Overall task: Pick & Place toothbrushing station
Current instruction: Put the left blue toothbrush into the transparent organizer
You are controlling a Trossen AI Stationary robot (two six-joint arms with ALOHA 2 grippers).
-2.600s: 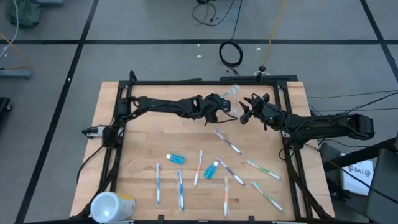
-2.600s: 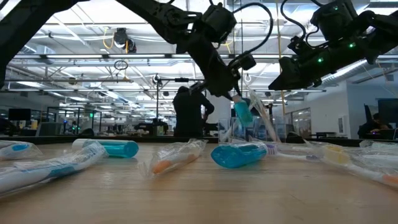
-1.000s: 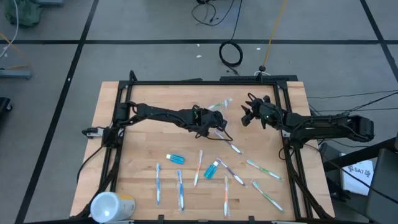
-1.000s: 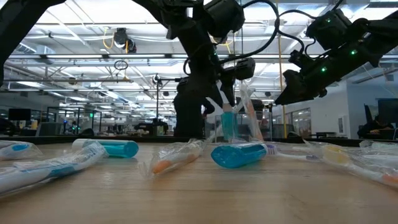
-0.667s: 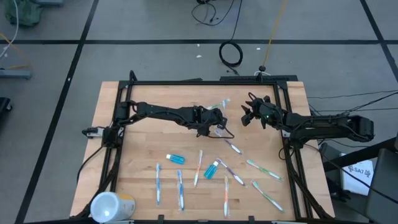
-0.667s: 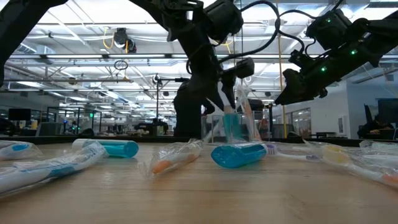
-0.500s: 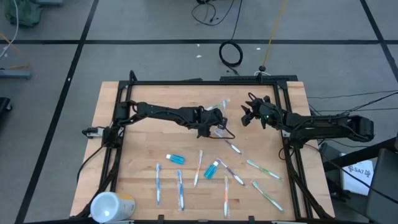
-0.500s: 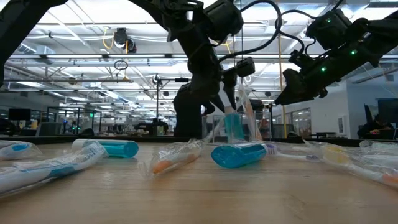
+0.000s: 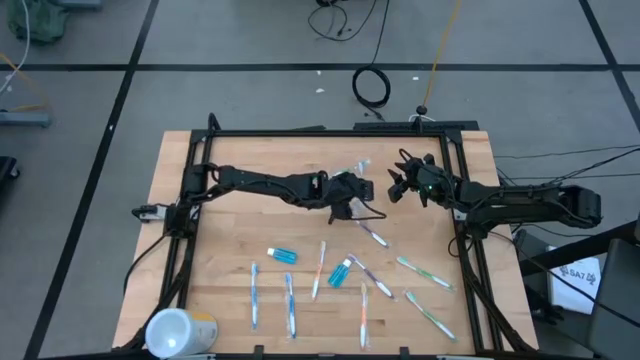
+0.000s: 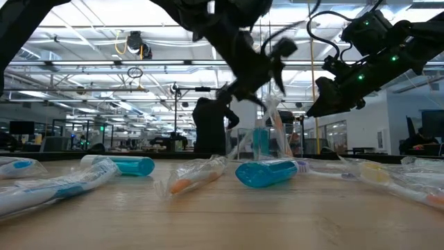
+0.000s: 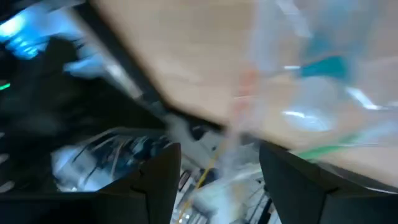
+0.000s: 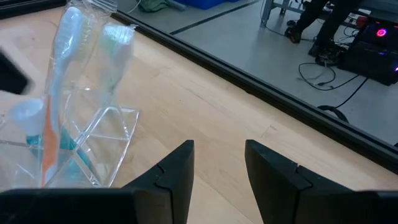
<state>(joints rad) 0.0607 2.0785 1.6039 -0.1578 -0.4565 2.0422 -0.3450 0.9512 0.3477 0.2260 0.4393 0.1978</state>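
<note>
From above we see the left gripper [image 9: 352, 190] at mid-table, just beside the clear cup [image 9: 352, 172] near the far edge; at this height we cannot tell how its fingers stand. The right gripper [image 9: 400, 186] hangs to the cup's right, apart from it. Toothbrushes [image 9: 322, 268] and two blue tubes [image 9: 283, 256] lie scattered on the near half of the table [image 9: 230, 230], and a white and yellow cylinder [image 9: 180, 330] sits at the near left corner.

At table height the cup [image 10: 262, 142] stands upright with brushes and a blue tube in it. The left gripper [image 10: 267, 52] is blurred above it; the right gripper [image 10: 326, 97] hovers off to the side, holding nothing.

In the left wrist view we see its two fingers [image 11: 158, 180] spread wide, nothing between them, the cup [image 11: 317, 93] beyond.

In the right wrist view its fingers [image 12: 177, 171] stand moderately apart and empty, with the cup [image 12: 81, 118] ahead on the wood.
</note>
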